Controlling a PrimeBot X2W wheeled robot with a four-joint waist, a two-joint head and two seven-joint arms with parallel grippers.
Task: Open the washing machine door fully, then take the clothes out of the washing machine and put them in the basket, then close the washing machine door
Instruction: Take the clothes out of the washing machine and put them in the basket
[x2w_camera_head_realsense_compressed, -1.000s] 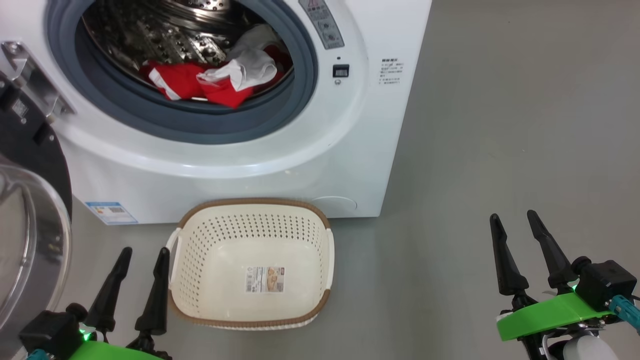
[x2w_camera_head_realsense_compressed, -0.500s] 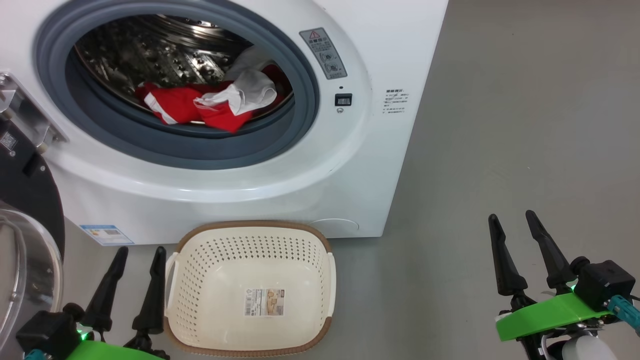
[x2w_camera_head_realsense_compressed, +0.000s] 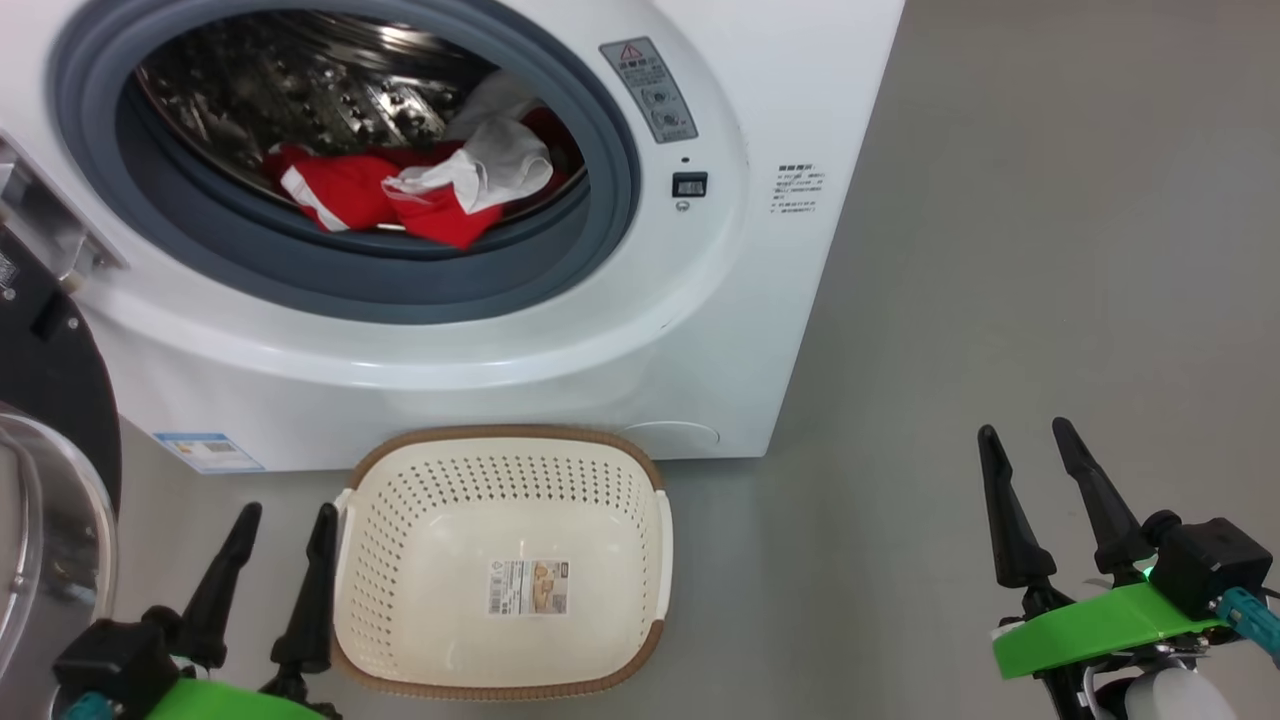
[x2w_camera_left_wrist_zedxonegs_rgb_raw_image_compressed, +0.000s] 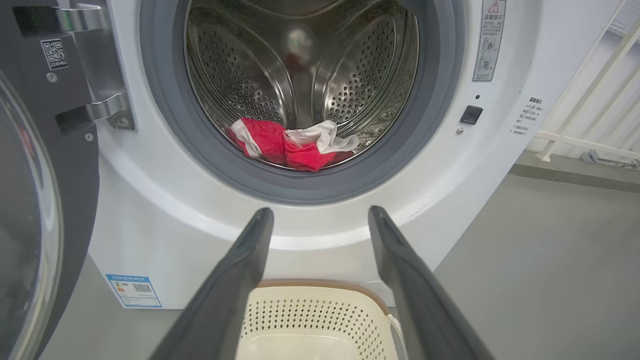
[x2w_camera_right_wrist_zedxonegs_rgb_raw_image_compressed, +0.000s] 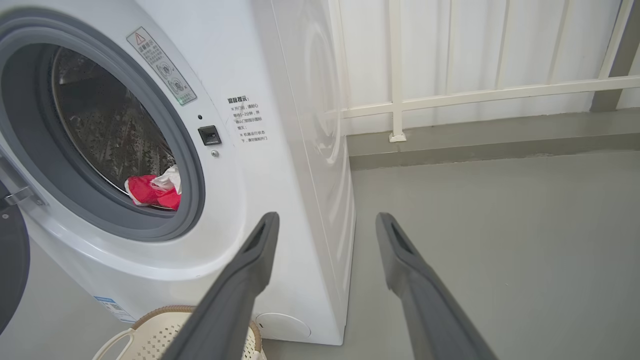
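Observation:
The white washing machine (x2w_camera_head_realsense_compressed: 760, 90) (x2w_camera_left_wrist_zedxonegs_rgb_raw_image_compressed: 165, 235) (x2w_camera_right_wrist_zedxonegs_rgb_raw_image_compressed: 280, 165) fills the upper left of the head view, its door (x2w_camera_head_realsense_compressed: 45, 470) (x2w_camera_left_wrist_zedxonegs_rgb_raw_image_compressed: 35, 200) swung wide to the left. Red and white clothes (x2w_camera_head_realsense_compressed: 420, 185) (x2w_camera_left_wrist_zedxonegs_rgb_raw_image_compressed: 292, 145) (x2w_camera_right_wrist_zedxonegs_rgb_raw_image_compressed: 152, 189) lie at the front of the steel drum. On the floor just in front stands the cream basket (x2w_camera_head_realsense_compressed: 505, 560) (x2w_camera_left_wrist_zedxonegs_rgb_raw_image_compressed: 310, 320) (x2w_camera_right_wrist_zedxonegs_rgb_raw_image_compressed: 165, 332), with only a paper label inside. My left gripper (x2w_camera_head_realsense_compressed: 285, 515) (x2w_camera_left_wrist_zedxonegs_rgb_raw_image_compressed: 320, 215) is open at the basket's left edge. Far to the right, over bare floor, my right gripper (x2w_camera_head_realsense_compressed: 1025, 435) (x2w_camera_right_wrist_zedxonegs_rgb_raw_image_compressed: 325, 220) is open too.
Grey floor (x2w_camera_head_realsense_compressed: 1000, 250) stretches right of the machine. A white railing (x2w_camera_right_wrist_zedxonegs_rgb_raw_image_compressed: 450, 95) runs behind it along a low kerb. The door's hinge bracket (x2w_camera_left_wrist_zedxonegs_rgb_raw_image_compressed: 100, 60) sits at the opening's left.
The head camera has tilted up and shifted, so more of the machine's front shows. Both grippers stay open and move lower. Clothes and basket are unmoved.

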